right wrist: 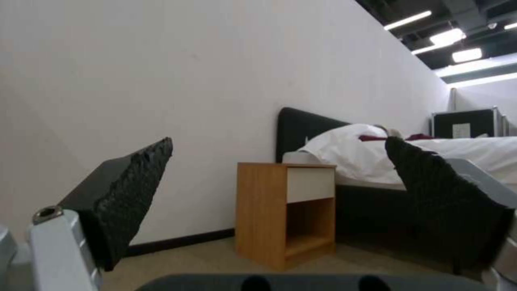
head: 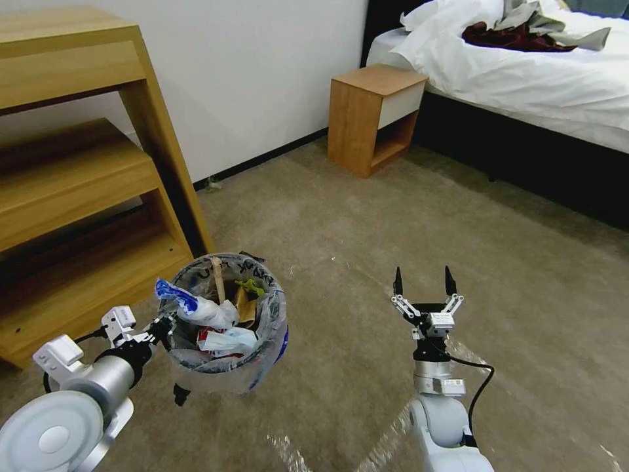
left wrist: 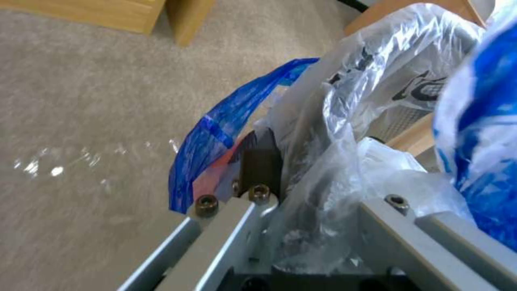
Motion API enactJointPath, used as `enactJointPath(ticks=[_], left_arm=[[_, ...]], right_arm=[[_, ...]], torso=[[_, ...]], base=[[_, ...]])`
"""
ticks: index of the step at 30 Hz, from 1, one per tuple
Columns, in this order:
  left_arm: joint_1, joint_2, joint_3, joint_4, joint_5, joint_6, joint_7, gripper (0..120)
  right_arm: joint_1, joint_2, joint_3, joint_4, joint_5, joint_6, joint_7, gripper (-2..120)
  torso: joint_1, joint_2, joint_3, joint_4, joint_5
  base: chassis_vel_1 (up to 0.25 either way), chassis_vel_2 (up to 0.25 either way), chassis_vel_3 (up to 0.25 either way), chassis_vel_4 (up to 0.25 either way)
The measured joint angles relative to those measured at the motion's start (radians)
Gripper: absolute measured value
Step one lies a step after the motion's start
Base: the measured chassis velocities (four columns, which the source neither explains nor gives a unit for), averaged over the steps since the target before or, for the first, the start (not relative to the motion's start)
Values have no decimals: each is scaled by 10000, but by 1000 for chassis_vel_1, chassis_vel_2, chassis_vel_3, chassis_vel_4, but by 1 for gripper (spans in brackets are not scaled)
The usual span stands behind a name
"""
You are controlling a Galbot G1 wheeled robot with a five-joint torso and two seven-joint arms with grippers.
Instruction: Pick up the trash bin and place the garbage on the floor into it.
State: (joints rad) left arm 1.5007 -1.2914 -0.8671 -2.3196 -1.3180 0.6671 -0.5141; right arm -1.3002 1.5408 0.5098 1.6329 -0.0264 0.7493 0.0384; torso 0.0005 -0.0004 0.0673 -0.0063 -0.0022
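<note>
Bin aloft, packed with litter!
The left gripper (head: 171, 335) pinches the trash bin (head: 226, 367) rim above the floor (head: 367, 216); the right gripper (head: 423, 283) hovers alongside, fingers spread, empty.

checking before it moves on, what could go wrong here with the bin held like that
The left gripper pinches the trash bin by one edge of its rim and liner, so it may tilt or slip. The garbage is heaped to the rim and could spill onto the floor. The right gripper hangs open, giving no support.
</note>
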Motion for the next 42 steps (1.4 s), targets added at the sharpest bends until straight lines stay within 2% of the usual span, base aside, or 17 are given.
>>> enactJointPath(ticks=[34,42], left_arm=[[-21,109,23,120,55,-4,-11,0],[-8,124,21,120,56,-4,-10,0]], right_arm=[[108,48,-93,-163,-43,110,32,100],[186,76,-104,-280,81,388,-87,100]], torso=[[0,0,-1,0,6],[2,-1,3,0,0]], base=[[-191,185,189,-186],[-151,169,158,-148]])
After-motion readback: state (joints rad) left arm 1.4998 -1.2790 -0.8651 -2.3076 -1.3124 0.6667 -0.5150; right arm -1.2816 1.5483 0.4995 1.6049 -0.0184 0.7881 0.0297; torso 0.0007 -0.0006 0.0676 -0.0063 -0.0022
